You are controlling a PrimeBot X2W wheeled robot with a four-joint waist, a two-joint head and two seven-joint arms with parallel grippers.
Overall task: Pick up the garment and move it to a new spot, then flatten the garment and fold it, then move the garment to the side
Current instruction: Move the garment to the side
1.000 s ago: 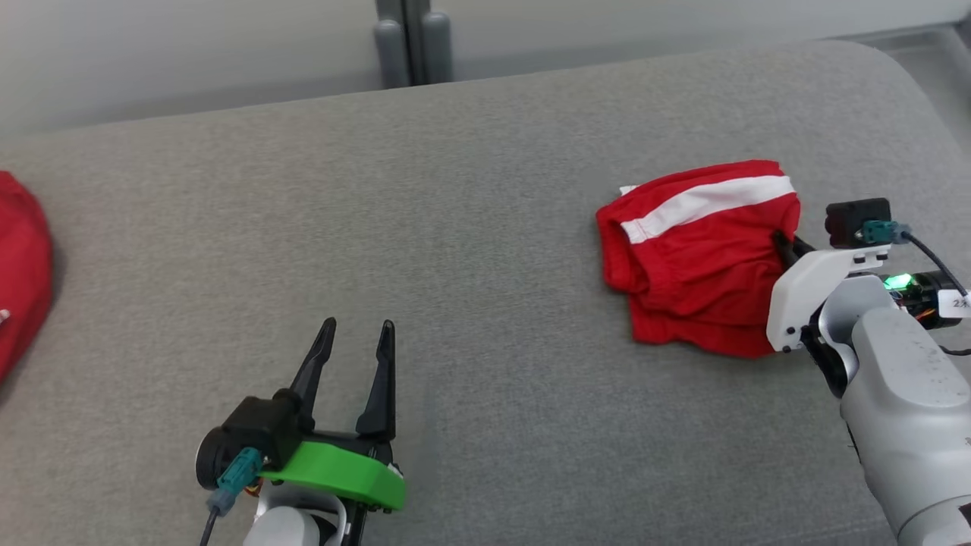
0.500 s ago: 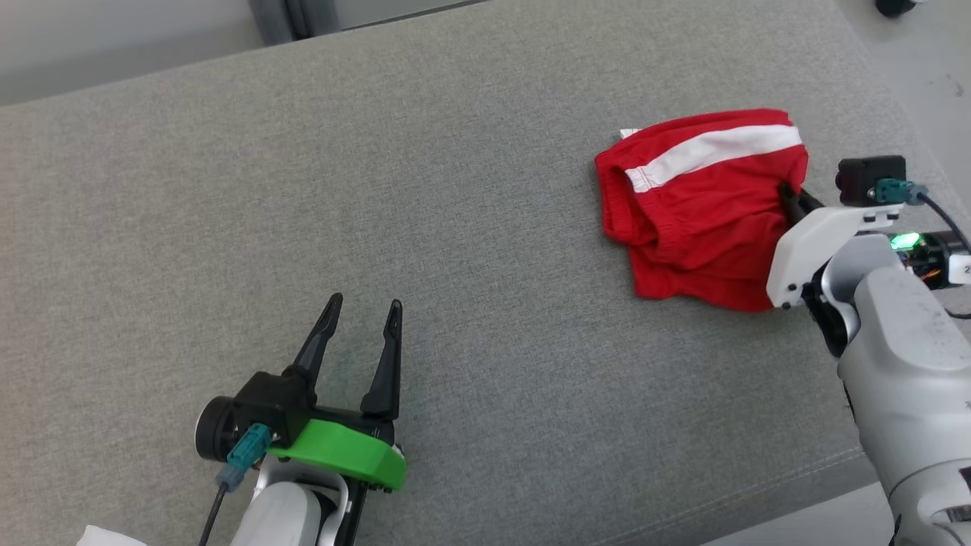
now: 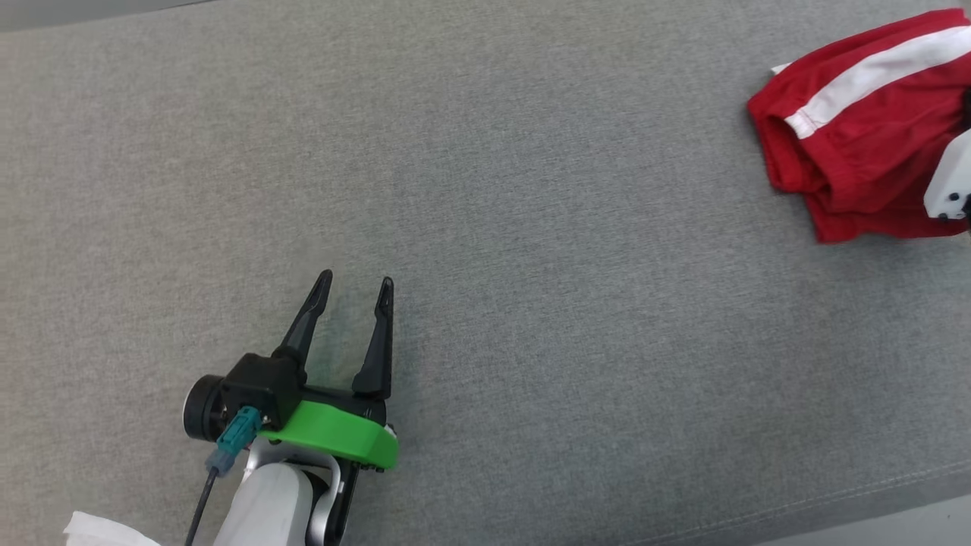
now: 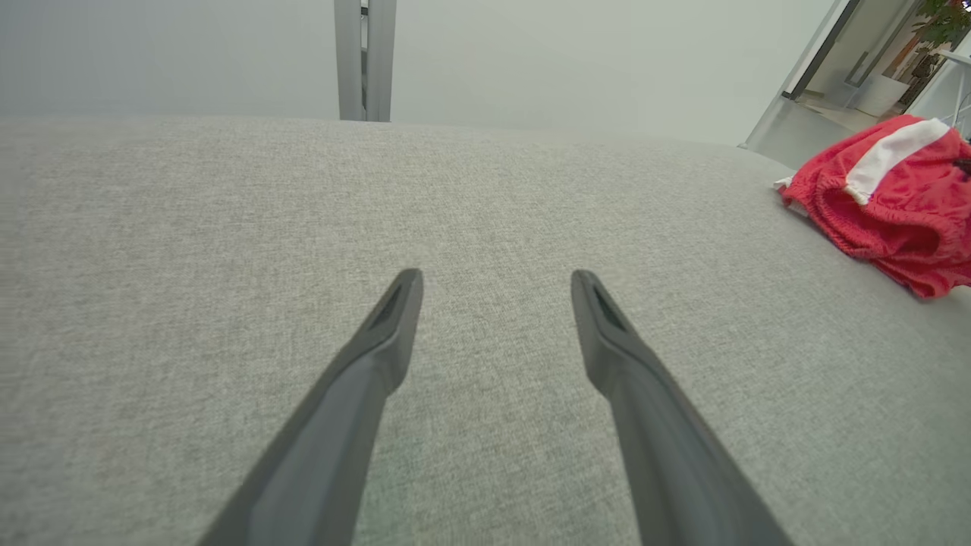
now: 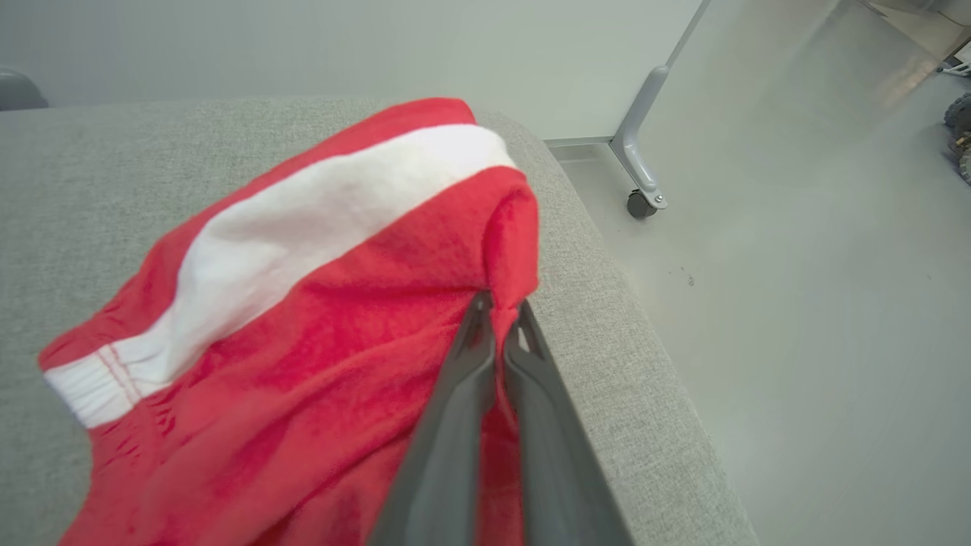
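From the head, catches the garment (image 3: 857, 152) in the upper right corner: a red folded bundle on the grey worktop (image 3: 531, 227), cut by the frame's right edge and partly covered by a white housing (image 3: 952, 182) on the right arm. Settles the grip in the right wrist view: right pincer (image 5: 502, 303) with its fingers pressed together on a red fold at the garment's right side, cloth caught between the tips. Adds there the worktop's rounded right edge just beside those fingers, then pale floor (image 5: 796, 303) and a caster (image 5: 641, 205) beyond it. Places the left pincer (image 3: 356, 278) at the lower left of the head view, fingers spread apart over bare grey fabric, tips pointing up the frame, well apart from the garment. Confirms that gap from the left wrist, and supplies a low side look: garment resting on the worktop at the far right, with a grey post (image 4: 364, 61) rising behind the far edge. Lies with its long axis slanted in the head view, marked by the white stripe (image 3: 872, 76), which climbs from a gathered end at lower left to the upper right. Turns its bunched, open end toward the left, the pinched side toward the worktop's right edge.
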